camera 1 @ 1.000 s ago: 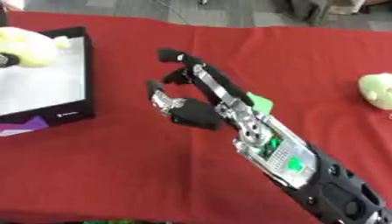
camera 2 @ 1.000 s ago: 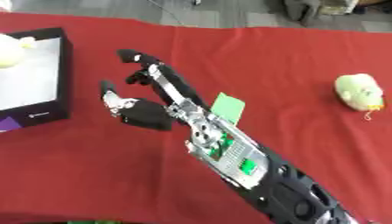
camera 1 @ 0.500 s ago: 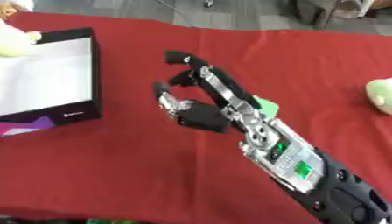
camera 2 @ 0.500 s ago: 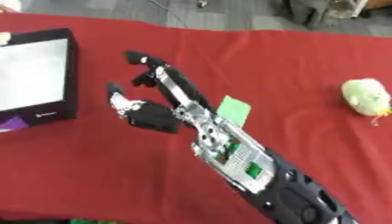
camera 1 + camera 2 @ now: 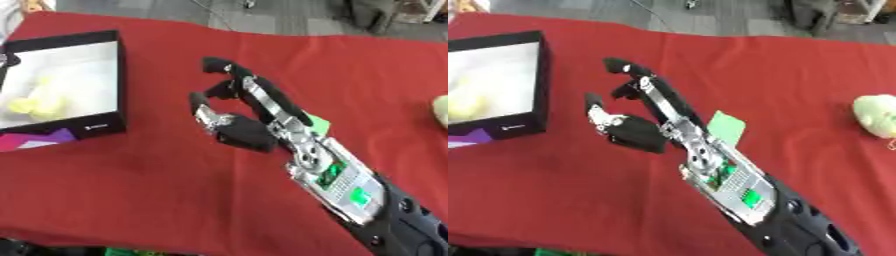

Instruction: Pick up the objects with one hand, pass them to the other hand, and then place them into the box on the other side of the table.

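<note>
Covered all over by a red cloth [image 5: 131, 190], the counter [image 5: 553, 200], with soft folds near the front edge. Beyond the far edge, grey floor [image 5: 262, 20] and dark legs of furniture, blurred. Along the bottom edge of both views, a dark strip with a bit of green.

At the left side of the counter, a box [image 5: 120, 85] with black walls and a white inside. Inside it, at the left part, a pale yellow soft object [image 5: 35, 102], blurred, lying on the white bottom. Just under the box front, a purple and white patch [image 5: 35, 141], not clear what.

Reaching in from the lower right, the right hand [image 5: 241, 131], black with silver parts, over the middle of the cloth. Fingers [image 5: 223, 66] spread and half bent, thumb apart, nothing held between them. On the forearm, an open board with green lights. Just beside the wrist, a small green cube [image 5: 726, 125] lying on the cloth.

At the far right edge, well apart from the hand and from the box, a pale green round toy [image 5: 877, 116] resting on the cloth.

A bit of the left hand visible at the left edge of the left eye view.
</note>
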`<act>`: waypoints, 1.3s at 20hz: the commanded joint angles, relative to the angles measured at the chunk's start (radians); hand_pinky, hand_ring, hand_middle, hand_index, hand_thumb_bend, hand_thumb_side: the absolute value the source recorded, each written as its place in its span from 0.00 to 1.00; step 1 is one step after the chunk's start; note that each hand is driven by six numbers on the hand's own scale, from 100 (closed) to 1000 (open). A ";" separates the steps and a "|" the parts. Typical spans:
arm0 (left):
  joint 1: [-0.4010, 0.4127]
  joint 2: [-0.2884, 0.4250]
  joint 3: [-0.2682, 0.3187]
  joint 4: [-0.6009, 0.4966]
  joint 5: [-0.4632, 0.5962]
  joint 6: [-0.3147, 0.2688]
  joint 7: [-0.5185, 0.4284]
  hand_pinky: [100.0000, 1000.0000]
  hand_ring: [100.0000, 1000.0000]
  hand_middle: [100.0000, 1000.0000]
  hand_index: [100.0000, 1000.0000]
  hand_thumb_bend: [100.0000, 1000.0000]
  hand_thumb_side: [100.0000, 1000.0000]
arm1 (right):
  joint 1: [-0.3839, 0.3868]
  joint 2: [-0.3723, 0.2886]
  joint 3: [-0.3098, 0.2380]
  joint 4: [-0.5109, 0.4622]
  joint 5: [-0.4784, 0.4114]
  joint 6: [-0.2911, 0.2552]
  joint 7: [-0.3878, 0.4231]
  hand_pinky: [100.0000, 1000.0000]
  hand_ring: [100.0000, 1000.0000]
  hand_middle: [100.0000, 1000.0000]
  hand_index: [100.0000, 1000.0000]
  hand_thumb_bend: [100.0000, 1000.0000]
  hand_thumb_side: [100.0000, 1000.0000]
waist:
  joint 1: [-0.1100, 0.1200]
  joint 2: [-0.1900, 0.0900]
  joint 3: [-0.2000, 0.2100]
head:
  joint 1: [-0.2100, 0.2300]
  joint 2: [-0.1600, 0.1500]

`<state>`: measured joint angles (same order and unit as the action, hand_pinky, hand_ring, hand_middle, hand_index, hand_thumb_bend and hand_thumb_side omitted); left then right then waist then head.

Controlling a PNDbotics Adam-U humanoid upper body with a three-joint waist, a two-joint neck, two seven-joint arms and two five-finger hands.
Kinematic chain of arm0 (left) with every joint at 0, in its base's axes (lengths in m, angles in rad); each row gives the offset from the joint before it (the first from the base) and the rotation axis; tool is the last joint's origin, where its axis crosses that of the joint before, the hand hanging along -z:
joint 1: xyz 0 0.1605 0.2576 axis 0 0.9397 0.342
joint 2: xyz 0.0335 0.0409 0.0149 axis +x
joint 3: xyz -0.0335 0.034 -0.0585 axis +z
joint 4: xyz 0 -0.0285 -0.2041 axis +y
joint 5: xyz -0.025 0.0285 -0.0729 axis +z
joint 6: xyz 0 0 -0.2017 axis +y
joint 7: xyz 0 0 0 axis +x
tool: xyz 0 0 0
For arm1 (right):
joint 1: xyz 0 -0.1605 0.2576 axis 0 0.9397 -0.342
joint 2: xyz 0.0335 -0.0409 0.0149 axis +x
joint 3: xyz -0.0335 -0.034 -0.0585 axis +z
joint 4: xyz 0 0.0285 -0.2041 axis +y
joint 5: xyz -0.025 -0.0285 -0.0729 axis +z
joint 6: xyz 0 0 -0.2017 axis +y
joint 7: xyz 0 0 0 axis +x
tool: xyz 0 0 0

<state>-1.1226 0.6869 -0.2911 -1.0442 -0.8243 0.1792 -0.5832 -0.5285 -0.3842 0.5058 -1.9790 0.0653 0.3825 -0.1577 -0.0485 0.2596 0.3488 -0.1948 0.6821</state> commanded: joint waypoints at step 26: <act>0.007 0.046 -0.009 -0.120 0.338 -0.011 0.150 0.87 0.81 0.75 0.80 0.00 0.80 | -0.059 -0.311 -0.273 -0.021 0.349 0.069 0.754 0.92 0.90 0.91 0.96 0.06 0.52 | 0.014 -0.037 -0.028 | -0.010 0.021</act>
<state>-1.1006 0.6959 -0.3058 -1.1514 -0.4816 0.1647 -0.4331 -0.5712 -0.6477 0.2597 -1.9793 0.4351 0.4586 0.5549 -0.0391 0.2525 0.3213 -0.2048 0.6990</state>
